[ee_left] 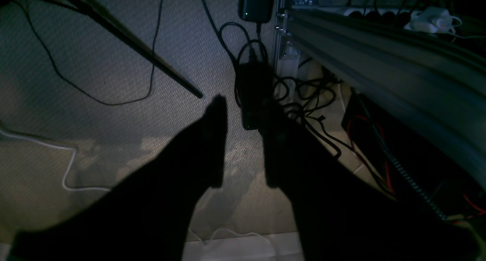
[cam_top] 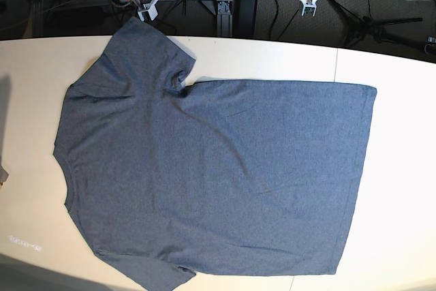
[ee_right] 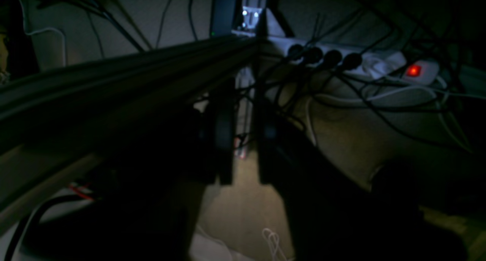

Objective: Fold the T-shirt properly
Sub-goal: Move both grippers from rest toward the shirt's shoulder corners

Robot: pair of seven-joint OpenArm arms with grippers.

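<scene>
1. Two arms are parked beyond the far edge of the table (cam_top: 381, 250), and neither touches the T-shirt (cam_top: 218, 175), so by my judgement the fold has not begun.
2. That T-shirt lies flat and plain side up across the white tabletop, collar end toward the base view's left, hem toward its right, one sleeve reaching the far edge and the other the near edge.
3. To do the first step well, I would take matching points on one long side, such as a sleeve seam and the hem corner on that side, so the cloth lifts as one straight line.
4. Pinching only the top layer would likely drag wrinkles through the body; a low, flat approach that catches both layers looks safer.
5. The left gripper (ee_left: 243, 143) hangs past the table, its wrist camera looking down at carpet (ee_left: 95, 63) and cables (ee_left: 303, 98); its dark fingers (ee_left: 212, 147) stand clearly apart with nothing between them.
6. The right gripper (ee_right: 243, 147) sits alongside the aluminium frame rail (ee_right: 114, 86), looking toward a power strip (ee_right: 360, 63); a narrow lit gap shows between its fingers, which grasp nothing.
7. Both white finger assemblies point toward the table from behind it, one of them right next to the far sleeve's tip.
</scene>
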